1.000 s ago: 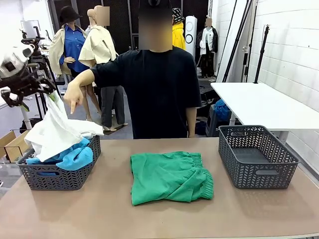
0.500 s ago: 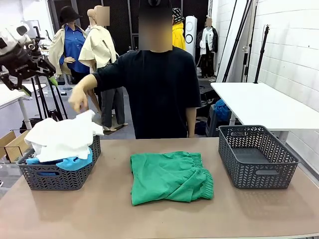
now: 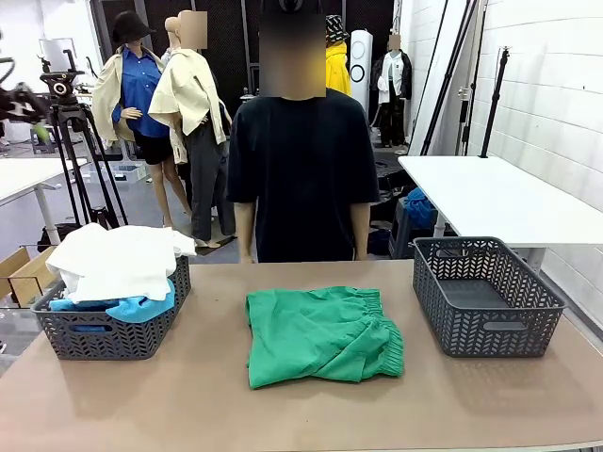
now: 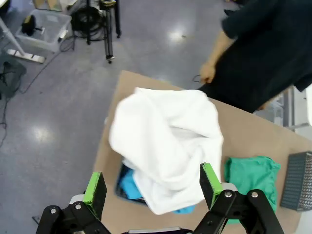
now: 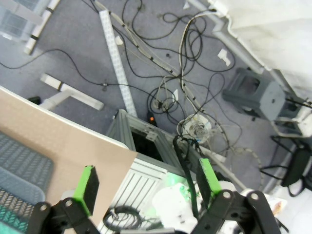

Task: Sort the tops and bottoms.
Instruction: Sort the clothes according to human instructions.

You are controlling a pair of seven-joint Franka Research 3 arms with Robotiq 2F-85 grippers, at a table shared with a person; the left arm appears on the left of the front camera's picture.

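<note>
The white top (image 3: pixel 118 259) is being carried uppermost in the grey basket (image 3: pixel 108 331) at the bench's (image 3: pixel 301 405) left end, draped over the rim, with blue tops (image 3: pixel 132 307) lying beneath it. From the left wrist view, the same white top (image 4: pixel 165 141) is being seen heaped over the basket, blue cloth (image 4: pixel 129 185) showing under its edge. The green bottoms (image 3: pixel 320 334) are lying folded at the bench's middle, waistband toward the right, apart from both baskets. A second grey basket (image 3: pixel 485 297) is standing at the right end. The left claw (image 4: pixel 152 187) is being held spread high above the white top, gripping nothing. The right claw (image 5: pixel 146 183) is likewise being held spread and empty, pointed at the cabled floor (image 5: pixel 146 63) beside the bench edge. A person (image 3: pixel 301 169) is standing at the far side, arms down.
</note>
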